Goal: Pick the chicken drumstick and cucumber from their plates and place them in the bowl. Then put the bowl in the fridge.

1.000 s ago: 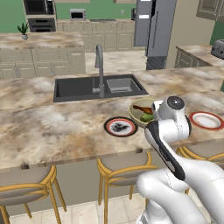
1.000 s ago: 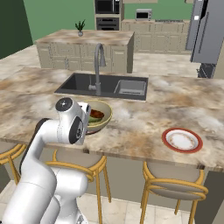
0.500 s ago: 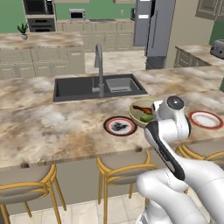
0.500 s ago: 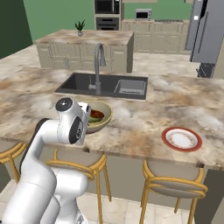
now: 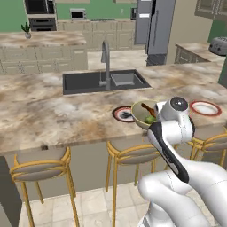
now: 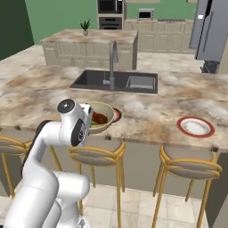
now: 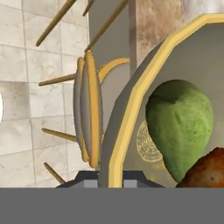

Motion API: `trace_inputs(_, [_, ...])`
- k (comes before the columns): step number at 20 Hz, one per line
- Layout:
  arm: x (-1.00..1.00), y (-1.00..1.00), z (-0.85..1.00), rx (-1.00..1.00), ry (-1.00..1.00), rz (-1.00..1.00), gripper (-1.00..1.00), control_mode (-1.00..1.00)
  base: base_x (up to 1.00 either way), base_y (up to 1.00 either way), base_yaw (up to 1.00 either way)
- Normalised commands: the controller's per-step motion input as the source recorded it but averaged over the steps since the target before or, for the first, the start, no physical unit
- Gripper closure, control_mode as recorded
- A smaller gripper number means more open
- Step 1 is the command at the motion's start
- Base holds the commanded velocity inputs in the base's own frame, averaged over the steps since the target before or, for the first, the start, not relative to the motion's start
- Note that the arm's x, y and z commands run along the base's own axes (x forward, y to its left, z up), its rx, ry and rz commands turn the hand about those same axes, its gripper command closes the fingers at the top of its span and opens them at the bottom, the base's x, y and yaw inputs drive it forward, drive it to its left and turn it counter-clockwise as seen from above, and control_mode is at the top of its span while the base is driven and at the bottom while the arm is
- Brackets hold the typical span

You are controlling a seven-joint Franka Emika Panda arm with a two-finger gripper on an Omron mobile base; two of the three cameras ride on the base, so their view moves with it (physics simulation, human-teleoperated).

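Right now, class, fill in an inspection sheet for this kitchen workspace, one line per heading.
Surface: marble counter with a sink.
Job's things: bowl lifted at the counter edge, holding the cucumber and the drumstick; two plates with no food on them; fridge shut.
Clutter: nothing seen.
Grippers: gripper shut on the bowl's rim.
Cables: nothing seen.
Surroundings: stools, island, wall ovens.

I've got a dark sink (image 5: 103, 82) with its faucet (image 5: 106, 62) mid-frame, wooden stools (image 5: 42, 168) lower left, toaster (image 5: 218, 45) upper right, potted plant (image 6: 85, 26) up top.
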Motion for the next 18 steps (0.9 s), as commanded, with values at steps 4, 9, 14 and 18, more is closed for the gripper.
trace_inputs(4, [0.0,0.0,0.0,0.0,0.0,0.0,1.0,1.0,-0.02,0.94,0.0])
trace_inputs(9, [0.0,0.0,0.0,0.0,0.0,0.0,1.0,1.0,0.03,0.94,0.0])
trace_inputs(14, [0.0,0.0,0.0,0.0,0.0,0.0,1.0,1.0,0.11,0.94,0.0])
trace_inputs(18, [0.0,0.0,0.0,0.0,0.0,0.0,1.0,1.0,0.14,0.94,0.0])
